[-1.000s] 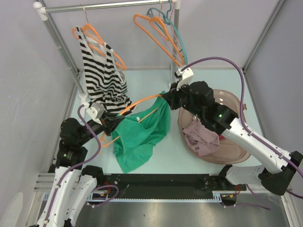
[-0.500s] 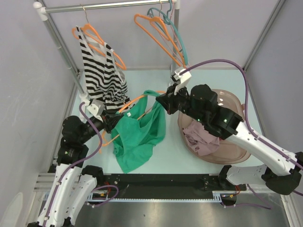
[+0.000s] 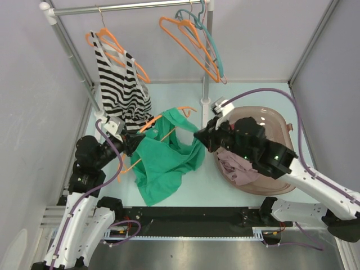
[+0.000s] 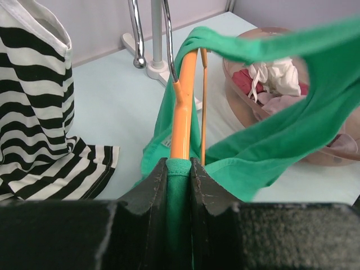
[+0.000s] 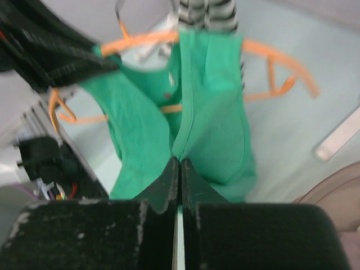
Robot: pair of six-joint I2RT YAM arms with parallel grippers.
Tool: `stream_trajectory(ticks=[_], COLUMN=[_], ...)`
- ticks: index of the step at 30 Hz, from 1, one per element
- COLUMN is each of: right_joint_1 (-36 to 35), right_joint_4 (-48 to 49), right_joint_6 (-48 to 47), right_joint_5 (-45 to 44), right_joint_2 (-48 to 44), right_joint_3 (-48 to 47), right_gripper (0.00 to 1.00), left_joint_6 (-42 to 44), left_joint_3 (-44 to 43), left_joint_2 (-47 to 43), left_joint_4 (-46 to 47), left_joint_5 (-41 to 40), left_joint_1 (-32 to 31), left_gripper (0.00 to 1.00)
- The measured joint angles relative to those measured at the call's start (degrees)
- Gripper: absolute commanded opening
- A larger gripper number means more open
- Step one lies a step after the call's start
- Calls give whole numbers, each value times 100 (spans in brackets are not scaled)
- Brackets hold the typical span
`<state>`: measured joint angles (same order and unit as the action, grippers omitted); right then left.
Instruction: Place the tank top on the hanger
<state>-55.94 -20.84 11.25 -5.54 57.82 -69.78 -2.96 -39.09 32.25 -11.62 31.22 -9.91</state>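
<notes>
While the fixed camera looks down from above, the left gripper (image 3: pixel 128 144) is closed on one arm of a thin orange hanger (image 3: pixel 152 124), whose triangular frame slants up and to the right over the pale table (image 3: pixel 253 93). A plain green tank top (image 3: pixel 163 163) of thin soft fabric is draped partly over that hanger, its body sagging onto the table. The right gripper (image 3: pixel 198 137) is closed on the right edge of the green tank top, just beside a translucent pinkish-brown plastic basin (image 3: pixel 279 120) that holds a mauve garment (image 3: pixel 239 167). Behind, a black-and-white striped top (image 3: pixel 124 90) hangs from a silver rail (image 3: pixel 129 7), with spare orange hangers (image 3: pixel 188 39) and a teal hanger (image 3: pixel 218 56) further along the rail.

From the left wrist, the black fingers (image 4: pixel 152 188) are pressed together on the orange hanger (image 4: pixel 183 112), with a fold of green fabric caught between them. The orange bar rises from the jaws to a silver metal hook (image 4: pixel 169 39). A strap of the green tank top (image 4: pixel 270 140) loops over the hanger to the right.

From the right wrist, the jaws are fully closed, pinching a hem of the green tank top (image 5: pixel 214 101), which hangs stretched in front. Parts of the orange hanger (image 5: pixel 281 62) show behind it.
</notes>
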Motion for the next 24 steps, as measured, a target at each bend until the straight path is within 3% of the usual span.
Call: stream_trajectory(ticks=[4, 6, 7, 9, 10, 13, 24], right_joint_1=[-212, -356, -407, -501, -520, -557, -573], right_joint_4=[7, -22, -24, -48, -50, -140, -1272], right_joint_6=[175, 229, 243, 236, 273, 92, -1449], right_joint_5=[177, 245, 264, 352, 367, 496, 894], right_joint_2=[157, 232, 245, 264, 267, 260, -326], right_joint_3=[682, 935, 1010, 1088, 1088, 1045, -352], right_gripper=[1, 10, 33, 65, 87, 93, 94], left_joint_6=[37, 52, 55, 63, 66, 146, 555], left_joint_3=[-155, -293, -352, -492, -535, -671, -1276], left_joint_2=[87, 179, 214, 302, 328, 376, 619], left_joint_4=[-4, -2, -2, 2, 24, 92, -164], left_joint_5=[-13, -9, 4, 96, 122, 319, 1786], left_joint_1=[0, 0, 0, -2, -2, 4, 11], left_gripper=[0, 0, 0, 0, 0, 0, 0])
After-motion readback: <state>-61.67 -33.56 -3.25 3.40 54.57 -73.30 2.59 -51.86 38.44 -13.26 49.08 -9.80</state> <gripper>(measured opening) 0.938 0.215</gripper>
